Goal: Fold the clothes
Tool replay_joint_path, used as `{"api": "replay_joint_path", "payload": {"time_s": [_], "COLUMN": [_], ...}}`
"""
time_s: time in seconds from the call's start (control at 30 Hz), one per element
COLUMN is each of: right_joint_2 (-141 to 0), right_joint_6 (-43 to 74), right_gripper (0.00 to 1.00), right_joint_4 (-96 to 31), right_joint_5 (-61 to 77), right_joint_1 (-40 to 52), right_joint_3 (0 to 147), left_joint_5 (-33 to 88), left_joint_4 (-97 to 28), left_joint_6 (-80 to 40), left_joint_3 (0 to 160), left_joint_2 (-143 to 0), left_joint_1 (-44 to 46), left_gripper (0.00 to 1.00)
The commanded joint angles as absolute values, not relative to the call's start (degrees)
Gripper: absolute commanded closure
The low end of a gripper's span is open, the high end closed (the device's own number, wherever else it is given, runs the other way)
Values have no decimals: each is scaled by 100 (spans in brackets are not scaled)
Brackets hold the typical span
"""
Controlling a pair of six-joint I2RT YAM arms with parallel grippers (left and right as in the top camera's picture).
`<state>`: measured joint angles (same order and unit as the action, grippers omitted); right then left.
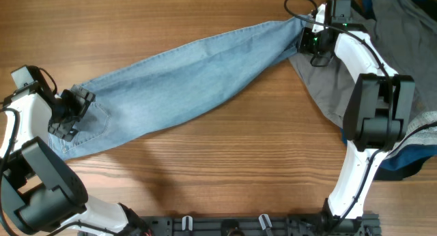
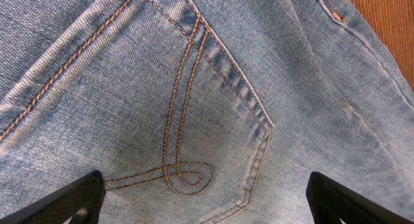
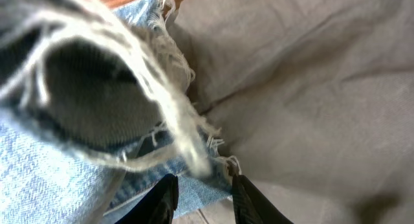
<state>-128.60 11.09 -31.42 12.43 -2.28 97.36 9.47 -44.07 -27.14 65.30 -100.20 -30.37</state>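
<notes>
The light-blue jeans [image 1: 198, 76] lie stretched diagonally across the table, waist at the lower left and frayed hems at the upper right. My left gripper [image 1: 74, 112] hovers over the waist end. In the left wrist view its fingers [image 2: 207, 204] are spread wide and empty, just above a stitched back pocket [image 2: 194, 120]. My right gripper [image 1: 311, 41] is at the hem end. In the right wrist view its fingers [image 3: 204, 198] are partly open at the frayed denim hem [image 3: 207, 188], which is lifted over the grey garment [image 3: 310, 88].
The grey garment [image 1: 328, 86] lies at the upper right under the right arm. A dark-blue garment [image 1: 410, 164] is bunched at the right edge. Bare wooden table [image 1: 225, 161] shows in front of the jeans, and a rack [image 1: 259, 226] runs along the front edge.
</notes>
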Motion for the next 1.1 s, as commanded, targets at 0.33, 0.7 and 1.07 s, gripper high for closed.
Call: {"api": "replay_joint_path", "payload": {"time_s": [0.33,0.7,1.07], "right_joint_2": [-13203,-12604,-10855], "right_joint_6": [1205,1219,1688], "right_gripper": [60,96,96], "right_joint_4": [-3183,-4049,-8038], "right_joint_5": [810,1564,-930], "right_joint_1": [-189,-276,-454], "right_joint_3": [9703,9708,9518], "left_joint_5": [932,821,569], "left_joint_4": [-4410,-4412,-4388], "left_joint_6": [-2744,-2698,-2571], "left_joint_3": [6486,6486,6486], "left_joint_2": [-10068,-10068,-10068], "left_joint_1": [-3022,-3024,-3406], "left_gripper": [0,0,0]}}
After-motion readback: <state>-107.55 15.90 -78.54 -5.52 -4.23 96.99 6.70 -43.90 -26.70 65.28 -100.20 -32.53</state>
